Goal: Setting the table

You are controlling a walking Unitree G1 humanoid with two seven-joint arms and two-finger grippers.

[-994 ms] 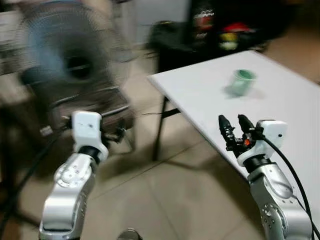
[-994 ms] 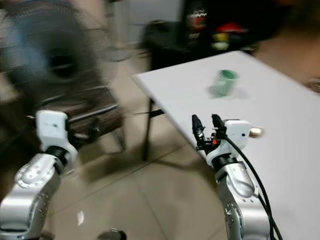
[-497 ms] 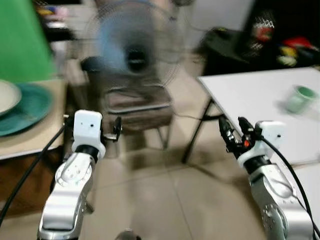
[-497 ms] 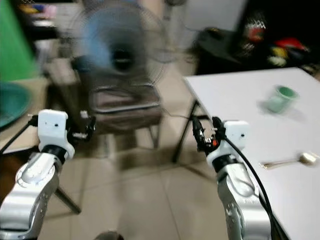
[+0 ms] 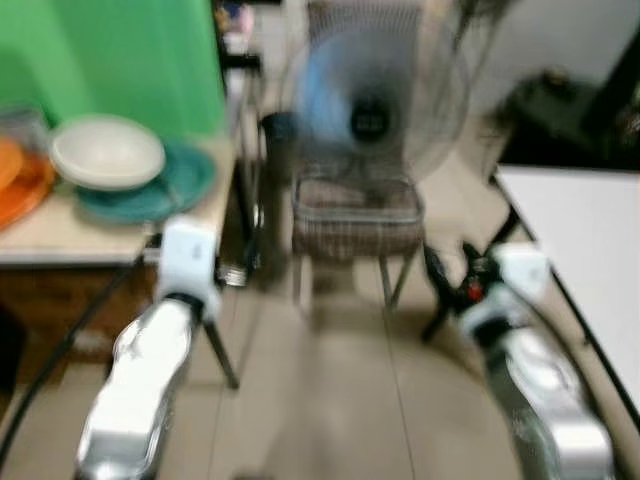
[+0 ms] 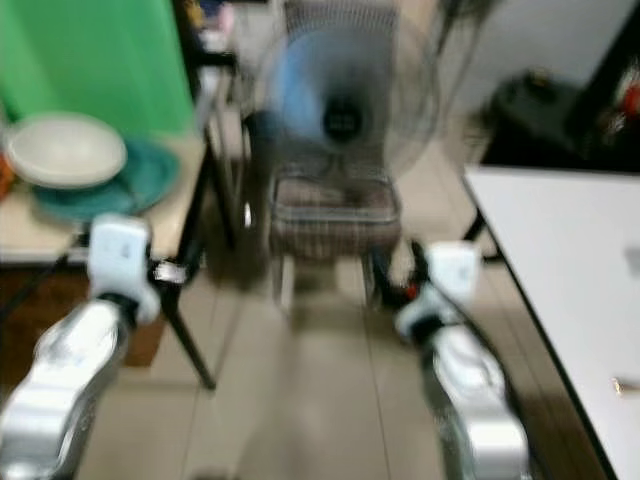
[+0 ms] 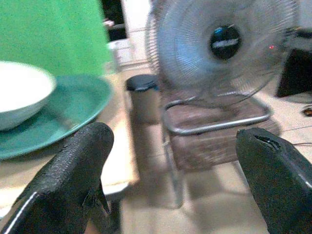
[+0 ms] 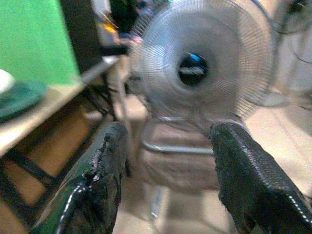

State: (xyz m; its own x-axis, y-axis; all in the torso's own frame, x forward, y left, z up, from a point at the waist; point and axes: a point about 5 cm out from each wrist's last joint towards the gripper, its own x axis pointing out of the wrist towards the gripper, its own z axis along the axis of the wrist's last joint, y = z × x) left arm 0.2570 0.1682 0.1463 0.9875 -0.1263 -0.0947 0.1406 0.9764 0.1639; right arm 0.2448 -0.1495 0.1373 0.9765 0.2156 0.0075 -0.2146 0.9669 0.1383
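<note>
The head views are blurred. A wooden bench (image 5: 110,235) stands at the robot's left, in front of a green wall (image 5: 110,55), and carries a white bowl (image 5: 107,152) resting on a teal plate (image 5: 170,185), with something orange (image 5: 20,175) just beside them at the far left edge. Straight ahead a fan (image 5: 372,105) faces the robot, and a chair (image 5: 355,215) with a metal frame stands under and behind it on the tiled floor (image 5: 330,400). A white bench (image 5: 590,240) runs along the robot's right, and a small pale object (image 6: 627,384), too blurred to name, lies near its edge in the right eye view. Both silver arms are raised in front of the body, well apart from every dish. The left gripper (image 7: 170,170) has its jaws spread wide with nothing between them, the bowl (image 7: 19,97) and plate (image 7: 68,117) showing past one finger. The right gripper (image 8: 165,170) also has its jaws wide and empty, pointing toward the fan (image 8: 200,68).
</note>
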